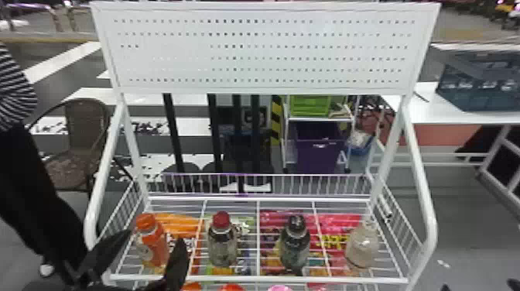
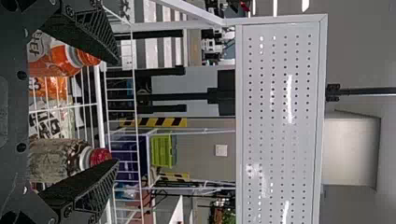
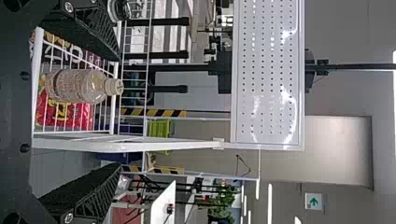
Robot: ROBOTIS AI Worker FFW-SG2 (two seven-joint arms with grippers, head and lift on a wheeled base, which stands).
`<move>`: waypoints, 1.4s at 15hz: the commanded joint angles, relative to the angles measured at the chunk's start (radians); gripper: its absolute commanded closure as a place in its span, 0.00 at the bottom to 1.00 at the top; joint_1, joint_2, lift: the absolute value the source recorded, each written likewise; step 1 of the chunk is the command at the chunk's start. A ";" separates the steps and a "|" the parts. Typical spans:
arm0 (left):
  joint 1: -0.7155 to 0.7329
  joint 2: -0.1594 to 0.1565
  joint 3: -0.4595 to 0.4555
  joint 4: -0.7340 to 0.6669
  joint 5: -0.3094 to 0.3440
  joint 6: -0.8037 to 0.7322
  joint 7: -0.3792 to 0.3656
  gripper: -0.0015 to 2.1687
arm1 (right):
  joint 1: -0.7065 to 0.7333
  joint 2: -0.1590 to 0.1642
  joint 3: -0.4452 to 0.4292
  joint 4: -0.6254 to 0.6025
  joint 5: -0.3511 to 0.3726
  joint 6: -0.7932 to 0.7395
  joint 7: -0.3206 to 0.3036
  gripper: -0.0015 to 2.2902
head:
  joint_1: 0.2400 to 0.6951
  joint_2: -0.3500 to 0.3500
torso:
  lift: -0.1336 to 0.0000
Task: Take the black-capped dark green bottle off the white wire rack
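Claw (image 1: pixel 155 236) on left arm spread, empty, near orange bottle (image 1: pixel 157 244); right claw (image 1: pixel 462 286) likewise released.

1. I have my right gripper (image 1: pixel 462 286) spread wide, its two black ridged fingers (image 3: pixel 88 191) well apart.
2. Ahead, in line with its gap, a clear plastic bottle with a pale cap (image 3: pixel 84 87) stands upright on the white wire rack (image 3: pixel 126 144).
3. Past its left finger, I see the neck and cap of the black-capped bottle (image 3: pixel 119 8).
4. Farther ahead and higher hangs the rack's white perforated panel (image 3: pixel 268 79).
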 commanded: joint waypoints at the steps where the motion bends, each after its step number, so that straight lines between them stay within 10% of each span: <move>1: 0.000 0.000 0.000 -0.003 0.000 0.001 0.000 0.07 | -0.016 0.000 0.006 0.023 0.002 0.009 0.000 0.04 | 0.57 0.50 | 1.00; 10: -0.009 -0.002 -0.015 0.001 -0.002 0.001 0.000 0.07 | -0.372 -0.008 0.262 0.517 0.098 -0.052 -0.003 0.05 | 0.57 0.50 | 1.00; 21: -0.034 0.003 -0.017 0.032 0.003 0.038 -0.003 0.07 | -0.717 0.032 0.479 0.802 0.189 -0.028 -0.130 0.06 | 0.57 0.50 | 1.00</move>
